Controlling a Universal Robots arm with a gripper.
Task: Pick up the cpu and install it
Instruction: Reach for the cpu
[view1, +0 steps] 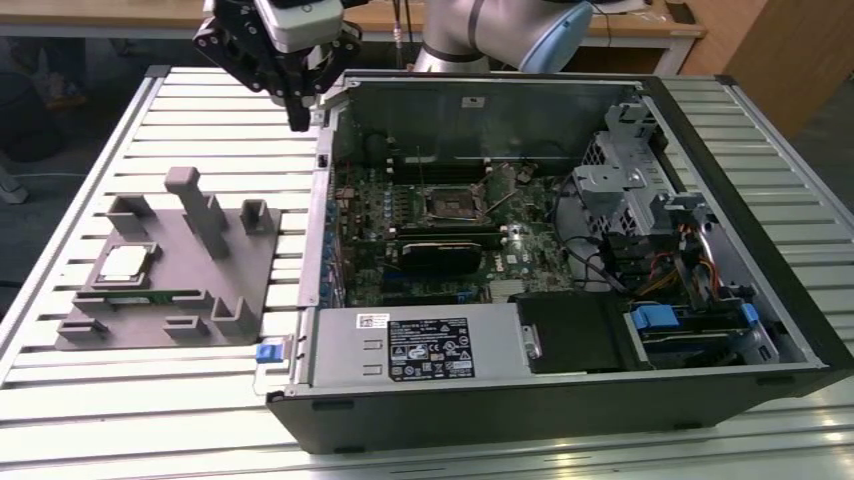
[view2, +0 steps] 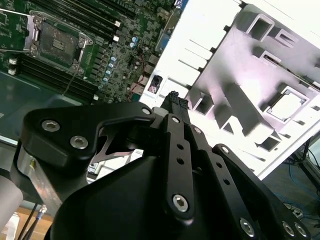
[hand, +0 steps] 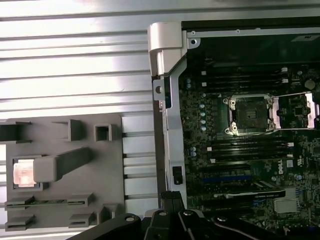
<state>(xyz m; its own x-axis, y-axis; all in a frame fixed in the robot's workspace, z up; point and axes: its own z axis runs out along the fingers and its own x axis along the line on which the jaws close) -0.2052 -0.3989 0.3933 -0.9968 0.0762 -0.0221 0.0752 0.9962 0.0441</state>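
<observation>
Slatted aluminium counter (view1: 147, 150) is carrying the whole job. At the exterior view's left a grey holder tray (view1: 140, 318) is lying flat on it. The cpu (view1: 123, 263) is sitting in a square pocket near the tray's left edge, pale metal top facing up, not yet picked up.

Moving right, the arm's black fingers (view1: 296, 100) are hanging high over the counter, pointing down, just beside the back corner of the open computer case (view1: 561, 425). They are pressed together at the tips and are gripping nothing.

Further right, inside the case, the motherboard's cpu socket (view1: 451, 203) is standing open and looks empty.

From the fingers, the chip is lying well apart, off toward the exterior view's left and nearer the camera, and lower down on the tray. The socket is lying the opposite way, toward the exterior view's right.

Being square, the chip is offering no long axis. Its edges are running in line with the tray's own, as the first wrist view is showing. With one arm working, the reach is falling to it alone.
</observation>
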